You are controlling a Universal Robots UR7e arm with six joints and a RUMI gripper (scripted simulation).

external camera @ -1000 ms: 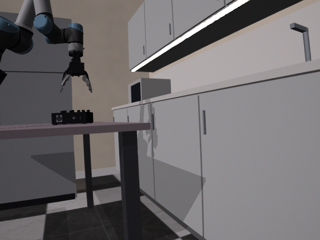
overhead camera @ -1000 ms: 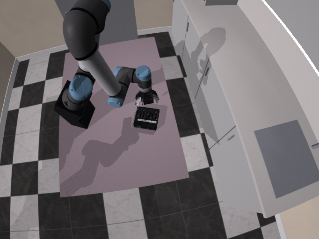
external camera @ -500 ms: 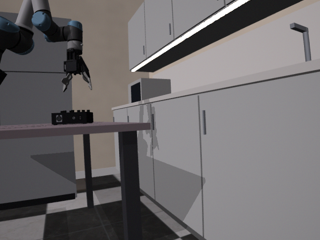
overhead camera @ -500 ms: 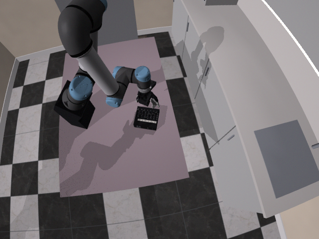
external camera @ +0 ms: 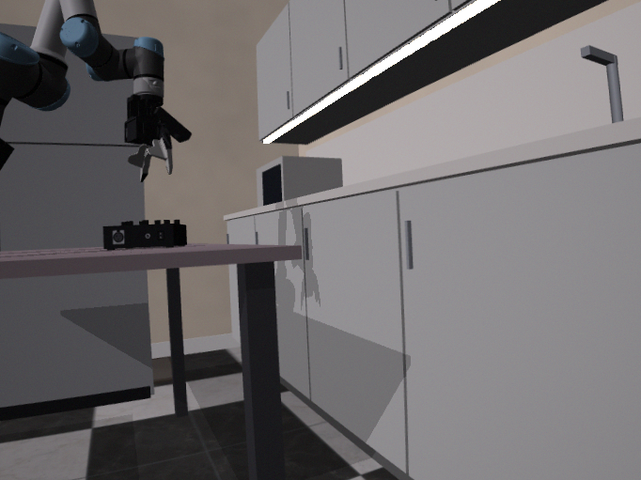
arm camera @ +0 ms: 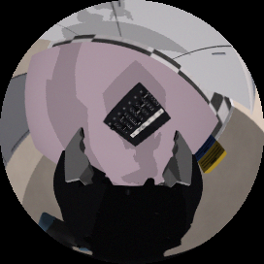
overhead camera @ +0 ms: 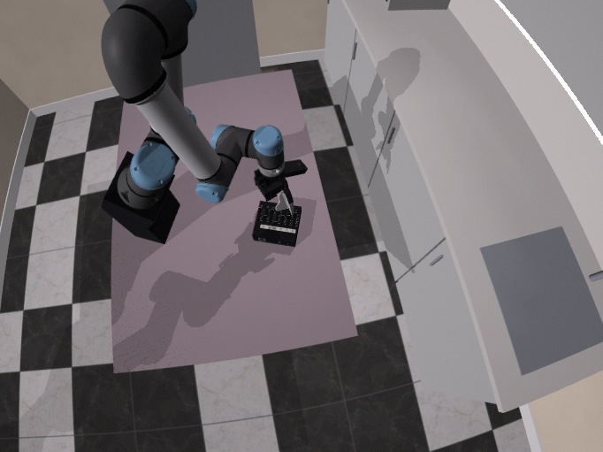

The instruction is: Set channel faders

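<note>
The lighting desk [overhead camera: 277, 224] is a small black box with a row of faders and a white tape strip, lying on the mauve table. It also shows in the side view [external camera: 144, 234] and in the wrist view [arm camera: 137, 115], turned at an angle. My gripper [external camera: 154, 168] hangs well above the desk with its fingers wide open and nothing between them. From above, the gripper [overhead camera: 283, 204] is over the desk's far edge. In the wrist view the two fingers frame the table just below the desk. The tape's writing and the fader positions are too small to read.
The arm's black base [overhead camera: 141, 201] stands on the table's left side. A long counter with cabinets [overhead camera: 452, 180] runs along the right, with a microwave [external camera: 299, 178] on it. A grey cabinet [external camera: 69, 191] stands behind the table.
</note>
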